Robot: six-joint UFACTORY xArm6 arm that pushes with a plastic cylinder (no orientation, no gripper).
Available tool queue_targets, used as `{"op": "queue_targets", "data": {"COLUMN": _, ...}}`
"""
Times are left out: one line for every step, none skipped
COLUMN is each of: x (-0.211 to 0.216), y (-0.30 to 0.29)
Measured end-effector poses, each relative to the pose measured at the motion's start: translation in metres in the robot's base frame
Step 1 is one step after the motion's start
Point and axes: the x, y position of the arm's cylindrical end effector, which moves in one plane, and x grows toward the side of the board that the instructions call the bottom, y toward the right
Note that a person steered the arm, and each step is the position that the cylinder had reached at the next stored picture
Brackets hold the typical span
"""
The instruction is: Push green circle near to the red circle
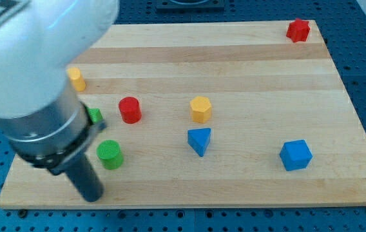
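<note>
The green circle (110,154) lies on the wooden board (247,58) at the lower left. The red circle (130,109) lies above it and a little to the right, about a block's width apart. My tip (93,195) is at the end of the dark rod, below and to the left of the green circle, close to it but not touching. The big white and grey arm body covers the view's upper left.
A second green block (95,116) shows partly behind the arm, left of the red circle. A yellow block (76,78) is at the upper left. A yellow hexagon (200,109), blue triangle (199,140), blue cube (296,154) and red star (298,30) lie further right.
</note>
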Motion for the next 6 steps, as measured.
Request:
{"op": "queue_targets", "data": {"x": 0.0, "y": -0.026}}
{"op": "queue_targets", "data": {"x": 0.0, "y": -0.015}}
{"op": "queue_targets", "data": {"x": -0.003, "y": 0.016}}
{"op": "queue_targets", "data": {"x": -0.028, "y": 0.027}}
{"op": "queue_targets", "data": {"x": -0.066, "y": 0.027}}
{"op": "queue_targets", "data": {"x": -0.111, "y": 0.018}}
